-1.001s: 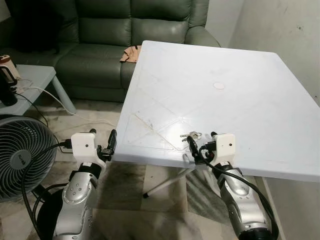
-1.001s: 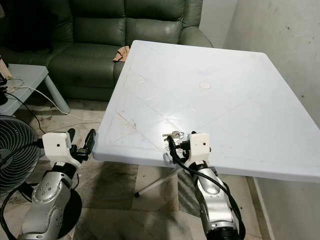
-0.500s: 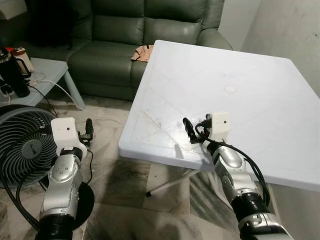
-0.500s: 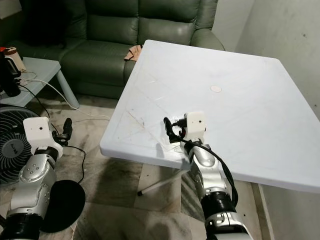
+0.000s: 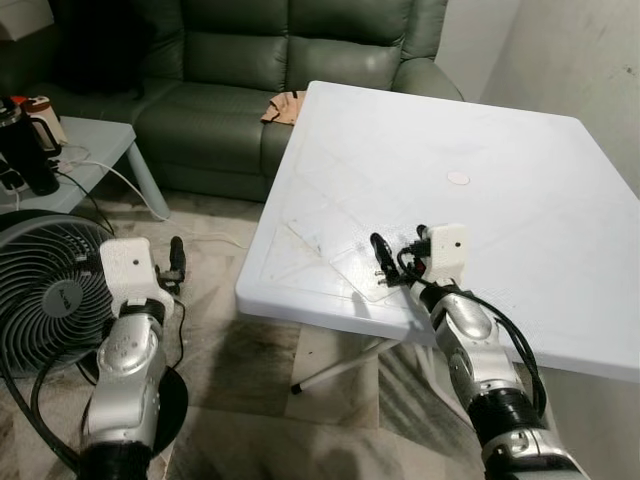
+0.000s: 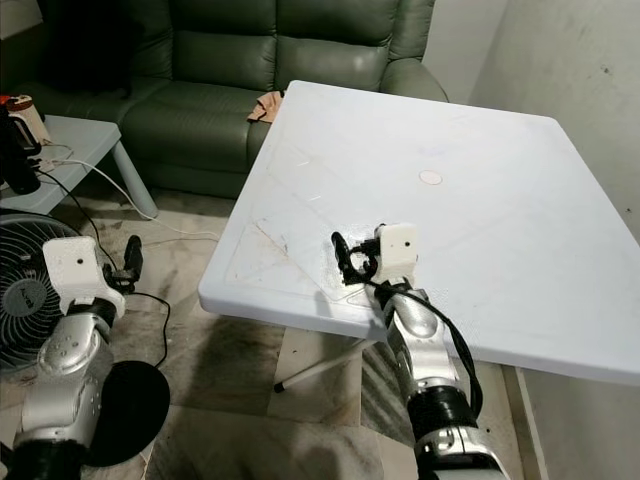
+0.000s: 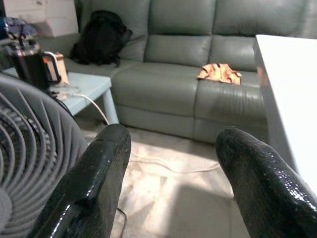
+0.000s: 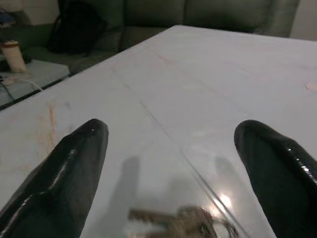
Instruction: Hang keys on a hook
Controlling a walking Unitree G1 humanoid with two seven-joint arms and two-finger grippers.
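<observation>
Right gripper (image 8: 168,163) is over the near part of the white table (image 5: 520,190), fingers spread wide, nothing held yet. Keys (image 8: 178,221) lie flat on the tabletop between the two black fingers (image 8: 64,168), just short of the tips in the right wrist view; in the head views the wrist hides them, at about 6 o'clock on the table, close to the near edge. Step in hand looks like the pick. To do it well: lower until the fingertips nearly touch the surface, keep the bunch centred between them, and close on the ring or the thick key heads rather than a single blade, since flat keys on smooth plastic will likely slide or pivot. The near edge is close, so push toward 12 o'clock, not back toward the robot, or they could go off the table. Lift slowly and check the bunch hangs free. No hook visible, so it has to be found after the grasp. Left gripper (image 7: 168,173) hangs idle beside the table just right of the floor fan (image 5: 45,300), fingers apart and empty, green sofa (image 5: 260,90) ahead of it.
</observation>
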